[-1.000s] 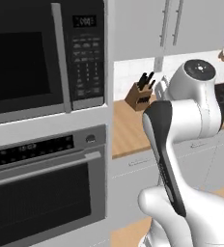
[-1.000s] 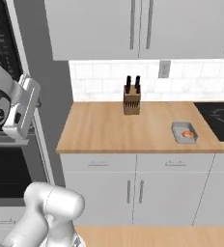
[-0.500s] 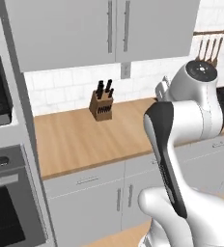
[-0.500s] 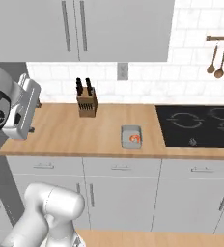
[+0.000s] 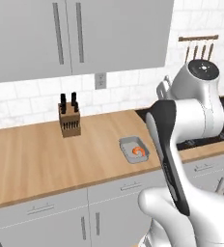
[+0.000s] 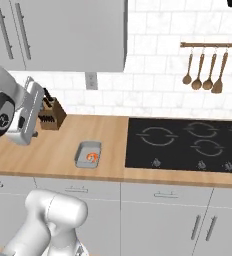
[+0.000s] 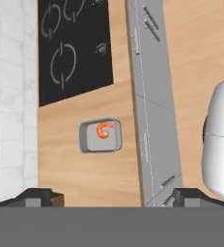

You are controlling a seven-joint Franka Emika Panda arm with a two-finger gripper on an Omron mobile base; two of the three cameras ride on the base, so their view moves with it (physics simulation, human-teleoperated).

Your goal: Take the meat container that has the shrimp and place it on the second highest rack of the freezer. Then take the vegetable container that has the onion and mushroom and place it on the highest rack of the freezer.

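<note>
The meat container (image 5: 127, 144) is a small grey tray on the wooden counter (image 5: 36, 154), just left of the cooktop. A curled orange shrimp (image 5: 139, 152) lies in it. The right base view shows the same tray (image 6: 83, 152) and shrimp (image 6: 92, 157) near the counter's front edge. My gripper (image 7: 115, 197) is open and holds nothing. It hangs high above the counter, looking down on the tray (image 7: 92, 142) and shrimp (image 7: 103, 130) well below. The freezer and the onion and mushroom container are out of view.
A knife block (image 5: 69, 119) stands at the back of the counter, left of the tray. A black cooktop (image 6: 188, 145) lies to the tray's right. Spoons hang on a wall rail (image 6: 205, 70). Grey upper cabinets (image 5: 75, 34) hang overhead, with drawers (image 6: 78, 190) under the counter.
The base has driven to the right. The microwave and oven have slid out of the pictures, and the counter, shrimp tray and cooktop have come in. The arm keeps its pose.
</note>
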